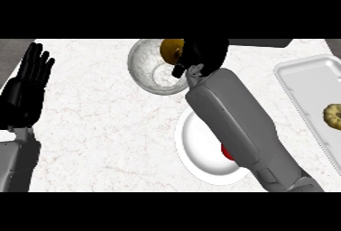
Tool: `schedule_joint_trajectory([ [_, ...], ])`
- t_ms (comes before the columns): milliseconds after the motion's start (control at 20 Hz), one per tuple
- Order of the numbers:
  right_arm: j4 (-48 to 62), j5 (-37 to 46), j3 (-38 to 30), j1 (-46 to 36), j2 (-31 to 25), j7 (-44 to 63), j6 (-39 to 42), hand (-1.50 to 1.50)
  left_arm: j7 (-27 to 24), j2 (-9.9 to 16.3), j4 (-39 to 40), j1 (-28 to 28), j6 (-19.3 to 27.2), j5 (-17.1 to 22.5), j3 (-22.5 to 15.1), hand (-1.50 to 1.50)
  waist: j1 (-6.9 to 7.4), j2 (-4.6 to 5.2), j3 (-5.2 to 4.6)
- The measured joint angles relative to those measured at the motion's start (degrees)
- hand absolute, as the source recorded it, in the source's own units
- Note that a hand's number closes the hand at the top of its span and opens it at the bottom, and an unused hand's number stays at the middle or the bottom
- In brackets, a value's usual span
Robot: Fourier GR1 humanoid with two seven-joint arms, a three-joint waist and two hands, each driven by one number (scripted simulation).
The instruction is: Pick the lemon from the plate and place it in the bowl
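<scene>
The robot's black right hand (200, 52), at the upper middle of the frame, curls round the yellow lemon (171, 49) and holds it over the rim of the grey speckled bowl (143, 67). Below lies the white round plate (200, 155), a red item (226, 153) peeking from under the forearm. The left hand (28, 85) rests open at the left edge. The lemon sits near the bowl's far edge, so an early release might send it onto the pale marble worktop (100, 135)
</scene>
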Motion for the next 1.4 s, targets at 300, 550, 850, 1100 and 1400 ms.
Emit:
schedule_joint_trajectory([
  [300, 7.07, -2.91, -2.33, 1.53, -0.01, -1.79, -10.42, -1.5, -0.16, -0.05, 0.67, -0.73, -0.06, -0.25, -0.1, 0.0, 0.45, 0.26, 0.06],
  [550, 10.44, -5.51, -3.7, 2.77, 0.11, -7.27, -24.73, -1.5, -0.33, -0.46, 1.22, -1.45, -0.06, -0.21, -0.23, 0.0, 0.79, 0.45, 0.13],
  [850, 13.2, -0.86, -3.46, 2.87, 0.23, -8.41, -41.37, -1.5, -0.97, -0.28, 1.65, -0.4, 0.01, -0.18, 0.57, 0.0, -0.49, -0.08, 0.09],
  [1100, 12.25, 4.73, -4.51, 4.55, 0.25, -5.54, -49.0, -1.5, -0.54, 0.47, 0.86, 1.27, 0.15, 0.09, 1.76, 0.0, -2.35, -0.81, 0.08],
  [1400, 1.27, 9.36, -5.05, 14.96, 0.35, -4.83, -54.09, -1.5, 0.23, 1.04, -0.81, 3.24, 0.85, 0.17, 3.01, 0.0, -4.65, -1.55, 0.11],
])
